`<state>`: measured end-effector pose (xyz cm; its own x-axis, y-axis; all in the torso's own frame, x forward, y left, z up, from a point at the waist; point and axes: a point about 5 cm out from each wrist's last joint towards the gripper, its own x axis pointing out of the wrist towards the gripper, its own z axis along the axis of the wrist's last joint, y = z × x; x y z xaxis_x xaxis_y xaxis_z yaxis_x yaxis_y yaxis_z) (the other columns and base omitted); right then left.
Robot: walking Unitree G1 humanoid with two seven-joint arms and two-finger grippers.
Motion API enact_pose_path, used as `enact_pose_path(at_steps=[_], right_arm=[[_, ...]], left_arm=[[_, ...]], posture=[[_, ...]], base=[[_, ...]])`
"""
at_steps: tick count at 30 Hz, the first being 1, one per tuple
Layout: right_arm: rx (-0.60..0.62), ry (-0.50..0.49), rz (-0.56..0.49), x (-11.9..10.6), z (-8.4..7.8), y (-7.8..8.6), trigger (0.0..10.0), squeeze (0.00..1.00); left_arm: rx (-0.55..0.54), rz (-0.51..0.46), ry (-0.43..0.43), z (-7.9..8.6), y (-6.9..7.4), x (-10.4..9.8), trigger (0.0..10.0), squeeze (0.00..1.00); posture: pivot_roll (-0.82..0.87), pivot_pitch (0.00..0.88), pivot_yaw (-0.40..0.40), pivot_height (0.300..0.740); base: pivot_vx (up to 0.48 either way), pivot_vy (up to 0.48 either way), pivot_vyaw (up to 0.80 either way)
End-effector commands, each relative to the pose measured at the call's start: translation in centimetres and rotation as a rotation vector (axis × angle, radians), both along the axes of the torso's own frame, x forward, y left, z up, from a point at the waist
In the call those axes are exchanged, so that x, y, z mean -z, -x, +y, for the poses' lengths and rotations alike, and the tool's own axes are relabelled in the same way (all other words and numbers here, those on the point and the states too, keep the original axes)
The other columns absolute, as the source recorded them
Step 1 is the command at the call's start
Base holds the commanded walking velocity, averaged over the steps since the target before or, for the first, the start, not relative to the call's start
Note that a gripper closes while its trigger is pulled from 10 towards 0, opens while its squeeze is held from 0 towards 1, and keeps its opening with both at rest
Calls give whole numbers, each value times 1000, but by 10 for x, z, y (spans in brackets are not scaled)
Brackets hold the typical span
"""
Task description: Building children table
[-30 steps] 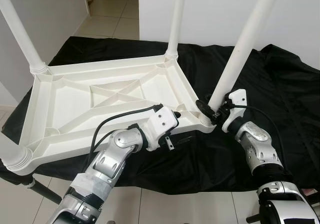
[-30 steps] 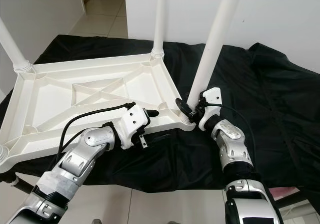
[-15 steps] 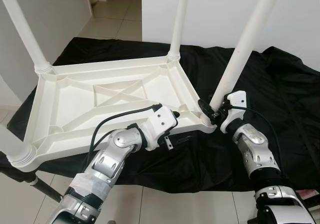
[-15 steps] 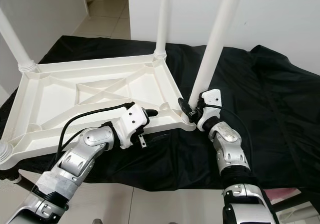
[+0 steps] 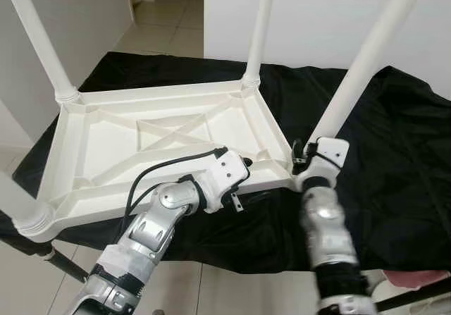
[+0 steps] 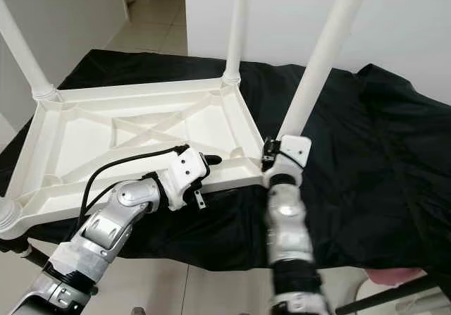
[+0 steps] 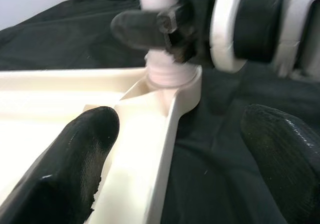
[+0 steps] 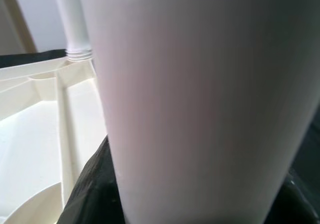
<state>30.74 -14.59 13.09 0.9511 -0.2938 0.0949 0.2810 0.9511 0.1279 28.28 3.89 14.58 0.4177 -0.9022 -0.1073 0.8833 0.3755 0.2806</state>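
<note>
A white plastic children's table (image 5: 106, 128) lies upside down on a black cloth (image 5: 402, 153), with four white legs standing up from its corners. My left gripper (image 5: 242, 173) is open over the table's near rim. In the left wrist view one finger (image 7: 80, 154) is inside the rim and the other (image 7: 280, 149) is over the cloth. My right gripper (image 5: 303, 156) is shut on the base of the near right leg (image 5: 356, 68), where it meets the corner socket. The right wrist view shows that leg (image 8: 200, 98) very close up.
The cloth-covered surface ends just in front of my arms, with tiled floor (image 5: 225, 287) below. A white wall rises behind the table and a doorway (image 5: 165, 5) opens at the far left. A pink object (image 5: 416, 280) lies low on the right.
My right forearm has swung from the right side to straight below the leg base, its wrist turning around the leg. The left gripper stays at the rim. The camera has shifted slightly.
</note>
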Motion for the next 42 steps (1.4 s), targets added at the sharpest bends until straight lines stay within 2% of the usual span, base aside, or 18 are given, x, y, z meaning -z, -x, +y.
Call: enact_pose_path(at_steps=[1,8,9,11,12,19,22,23,24,25,27,28,30,32,35,38,42], right_arm=[[51,-22,79,16,-5,4,10000,0],[17,-31,72,13,-5,6,10000,0],[-27,-51,50,11,-3,7,10000,0],[-38,-54,44,10,-3,8,10000,0],[-64,-59,8,6,-2,8,10000,1000],[-151,-13,-40,-2,-3,10,10000,1000],[-189,-3,-54,-3,-7,11,10000,1000],[-261,33,-91,-6,-14,12,10000,1000],[-261,33,-91,-6,-14,12,10000,1000],[-306,23,-95,-6,-20,11,10000,937],[-337,12,-96,-6,-23,11,10000,937],[-379,45,-104,-8,-30,10,10000,0],[-406,72,-110,-9,-34,9,10000,0],[-516,120,-107,-13,-39,4,10000,0],[-516,120,-107,-13,-39,4,10000,0],[-663,163,-73,-13,-42,-5,10000,0],[-726,194,-34,-8,-42,-9,10000,0]], left_arm=[[13,11,-10,0,2,3,10000,0],[27,13,-17,1,6,4,10000,0],[22,14,-17,2,6,4,10000,0],[20,14,-17,2,6,4,10000,0],[17,15,-13,2,6,3,10000,0],[15,11,-10,1,7,3,10000,0],[14,15,27,0,8,-3,10000,0],[21,18,73,-2,10,-10,10000,0],[21,18,73,-2,10,-10,10000,0],[30,18,89,-3,12,-13,10000,0],[35,17,98,-4,13,-15,10000,0],[47,20,113,-6,15,-18,10000,0],[55,22,122,-7,15,-19,10000,0],[78,35,130,-7,17,-19,10000,0],[78,35,130,-7,17,-19,10000,0],[93,25,94,-5,16,-16,10000,0],[96,32,80,-4,15,-15,10000,0]], posture=[[-54,0,-12,740],[-46,0,-12,740],[-40,0,-14,740],[-40,0,-14,740],[-37,0,-19,740],[-31,0,-30,740],[-26,0,-36,740],[-24,0,-37,740],[-24,0,-37,740],[-26,0,-36,740],[-26,0,-36,740],[-31,0,-37,740],[-33,0,-37,740],[-37,0,-35,740],[-37,0,-35,740],[-39,0,-31,740],[-39,0,-32,740]], base=[[0,0,0],[0,0,0],[0,0,0],[0,0,0],[0,0,0],[0,0,0],[0,0,0],[0,0,0],[0,0,0],[0,0,0],[0,0,0],[0,0,0],[0,0,0],[0,0,0],[0,0,0],[0,0,0],[0,0,0]])
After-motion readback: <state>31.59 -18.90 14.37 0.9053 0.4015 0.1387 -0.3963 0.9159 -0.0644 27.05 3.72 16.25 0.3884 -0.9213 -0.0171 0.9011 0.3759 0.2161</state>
